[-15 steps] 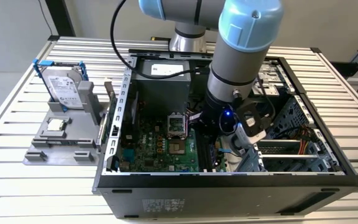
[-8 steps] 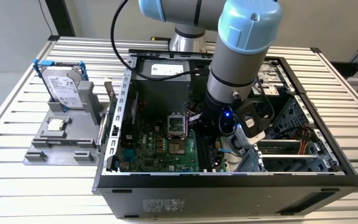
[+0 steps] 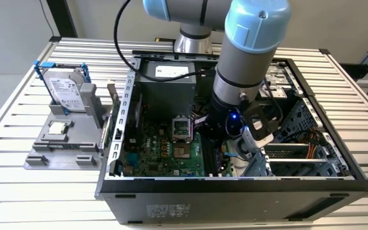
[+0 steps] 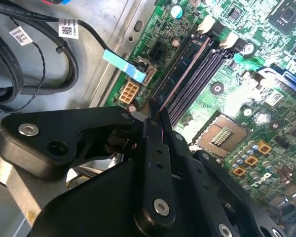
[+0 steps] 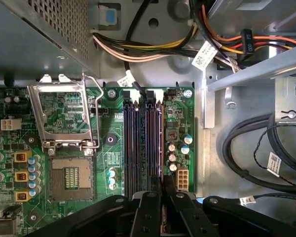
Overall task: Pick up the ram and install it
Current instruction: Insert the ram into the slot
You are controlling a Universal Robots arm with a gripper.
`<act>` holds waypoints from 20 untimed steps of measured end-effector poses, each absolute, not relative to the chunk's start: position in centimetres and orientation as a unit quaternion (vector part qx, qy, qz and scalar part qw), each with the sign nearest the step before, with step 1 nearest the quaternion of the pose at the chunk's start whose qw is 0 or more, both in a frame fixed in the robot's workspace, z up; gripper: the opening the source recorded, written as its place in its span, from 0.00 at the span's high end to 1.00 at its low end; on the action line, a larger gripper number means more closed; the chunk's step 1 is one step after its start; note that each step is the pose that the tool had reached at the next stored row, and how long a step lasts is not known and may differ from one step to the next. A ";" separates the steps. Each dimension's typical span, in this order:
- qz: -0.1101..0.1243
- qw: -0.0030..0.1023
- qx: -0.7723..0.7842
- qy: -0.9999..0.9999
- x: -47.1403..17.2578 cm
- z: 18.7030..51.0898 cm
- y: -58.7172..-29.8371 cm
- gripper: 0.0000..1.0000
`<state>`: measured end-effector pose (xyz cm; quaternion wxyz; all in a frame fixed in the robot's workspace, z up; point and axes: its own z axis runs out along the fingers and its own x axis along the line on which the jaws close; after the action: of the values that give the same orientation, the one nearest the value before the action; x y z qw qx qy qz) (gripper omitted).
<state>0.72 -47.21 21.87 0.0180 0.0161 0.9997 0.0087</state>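
Observation:
In the second wrist view the ram (image 4: 185, 74) shows edge-on as a thin dark stick. It lies along the outermost of the black memory slots (image 4: 200, 66), the one nearest the case wall. My gripper (image 4: 155, 112) is shut on the middle of the ram, its black fingers (image 4: 155, 148) pressed close together. The first wrist view has the gripper (image 5: 162, 186) over the slot row (image 5: 143, 138). In the exterior view the gripper (image 3: 225, 143) is down inside the open computer case (image 3: 235, 184), over the green motherboard (image 3: 165, 153).
The processor socket (image 5: 69, 175) lies bare beside the slots, its metal lid (image 5: 64, 113) swung open. Black cables (image 5: 256, 148) and coloured wires (image 5: 153, 47) run along the case wall. Outside the case, a grey fixture (image 3: 50, 153) holds a silver hard drive (image 3: 65, 88) and a processor chip (image 3: 59, 127).

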 end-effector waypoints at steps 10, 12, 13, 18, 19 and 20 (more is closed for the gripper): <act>-0.009 0.018 0.016 1.000 0.7 22.0 -47.1 1.00; -0.009 0.018 0.016 1.000 0.7 22.0 -47.0 1.00; -0.009 0.018 0.016 1.000 0.7 22.0 -46.9 1.00; -0.011 0.018 0.016 1.000 0.7 22.2 -46.8 1.00; -0.012 0.018 0.016 1.000 0.7 22.4 -46.8 1.00; -0.013 0.018 0.016 1.000 0.7 22.5 -46.7 1.00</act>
<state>0.73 -46.75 22.53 0.0183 0.0157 0.9996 -0.0132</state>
